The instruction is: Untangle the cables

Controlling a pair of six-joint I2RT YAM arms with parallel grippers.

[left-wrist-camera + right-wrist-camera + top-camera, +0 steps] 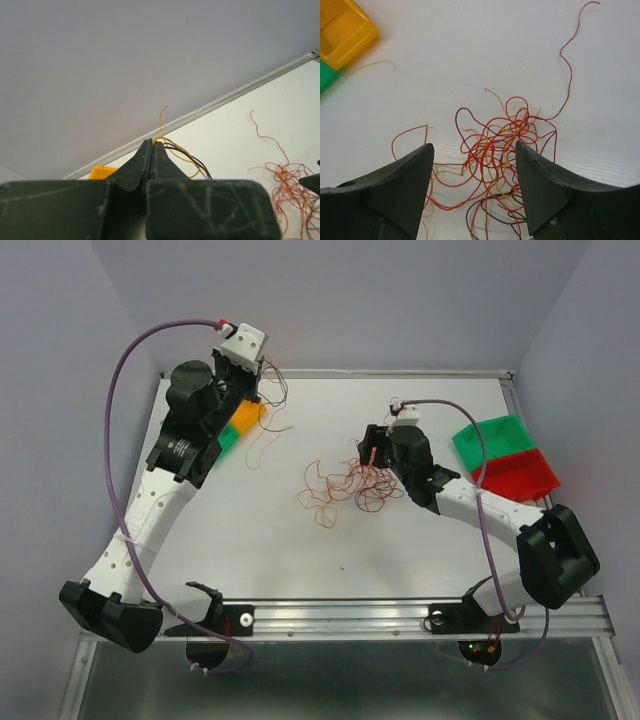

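A tangle of thin red, orange, yellow and brown cables (pixel 345 485) lies in the middle of the white table (pixel 420 550). My right gripper (pixel 474 146) hovers open just above the tangle (pixel 502 150), with its fingers on either side of it. My left gripper (pixel 152 142) is raised at the far left, over the yellow bin (pixel 246 417). It is shut on thin yellow and brown cables (pixel 182 152) that trail down and to the right from its tips. From the top view those held cables (pixel 268 405) hang down toward the table.
A yellow bin and a green bin (pixel 229 437) stand at the far left under the left arm. A green bin (pixel 490 436) and a red bin (pixel 515 476) sit at the right edge. A loose strand (pixel 570 60) runs out from the tangle.
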